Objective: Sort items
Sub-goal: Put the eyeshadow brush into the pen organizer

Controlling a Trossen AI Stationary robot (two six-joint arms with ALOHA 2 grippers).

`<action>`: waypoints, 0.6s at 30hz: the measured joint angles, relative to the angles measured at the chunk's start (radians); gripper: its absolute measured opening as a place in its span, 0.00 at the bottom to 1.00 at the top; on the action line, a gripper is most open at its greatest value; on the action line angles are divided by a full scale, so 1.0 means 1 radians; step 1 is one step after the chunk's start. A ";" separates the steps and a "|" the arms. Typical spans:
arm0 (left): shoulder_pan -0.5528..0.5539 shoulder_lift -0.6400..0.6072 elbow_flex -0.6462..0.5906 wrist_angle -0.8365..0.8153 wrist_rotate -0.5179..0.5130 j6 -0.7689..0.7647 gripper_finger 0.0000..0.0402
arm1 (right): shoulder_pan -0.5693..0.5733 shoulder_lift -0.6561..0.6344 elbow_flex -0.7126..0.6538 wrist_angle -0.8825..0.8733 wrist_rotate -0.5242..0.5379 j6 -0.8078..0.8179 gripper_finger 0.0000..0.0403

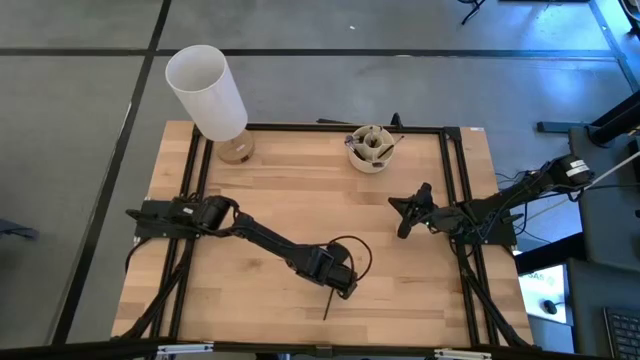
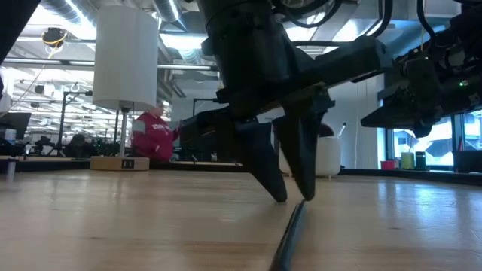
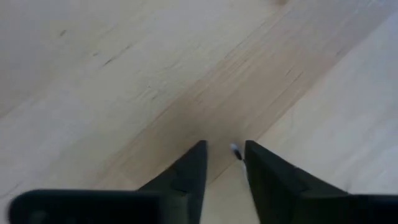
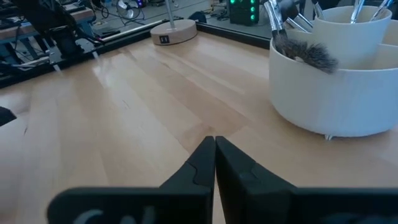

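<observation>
My left fingers (image 1: 347, 287) are down at the table (image 1: 270, 190), apart, straddling one end of the last loose stick (image 1: 329, 305); I judge this the pick, so next they must pinch and lift. Right fingers (image 4: 214, 144) together, waiting near the cup (image 1: 371, 150), which already holds brushes (image 4: 308, 53).

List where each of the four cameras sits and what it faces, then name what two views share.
High: overhead, straight down on the wooden table; both arms show.
Low: table height, level; left gripper straddles a thin black stick.
Left wrist: down past its own fingers at bare wood.
Right wrist: past the shut right gripper toward the round beige compartmented cup.
Shared: high and right wrist both show the cup.
</observation>
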 joint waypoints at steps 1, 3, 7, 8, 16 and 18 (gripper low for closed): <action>-0.002 0.000 -0.001 -0.004 -0.001 0.002 0.24 | 0.000 0.000 0.000 -0.001 0.000 0.000 0.03; -0.010 0.001 -0.001 -0.015 -0.009 0.002 0.16 | 0.000 0.000 0.000 0.000 -0.002 0.000 0.03; -0.023 0.003 -0.002 -0.041 -0.004 0.031 0.02 | 0.000 0.000 0.000 0.000 -0.004 0.000 0.03; -0.026 0.004 -0.002 -0.055 -0.001 0.031 0.02 | 0.000 0.000 0.000 -0.001 -0.004 0.000 0.03; -0.027 0.003 0.001 -0.081 0.029 0.071 0.01 | 0.000 0.000 0.000 0.000 -0.004 0.000 0.03; -0.021 -0.004 0.018 -0.097 0.029 0.121 0.00 | 0.000 0.000 0.000 -0.001 -0.004 -0.001 0.03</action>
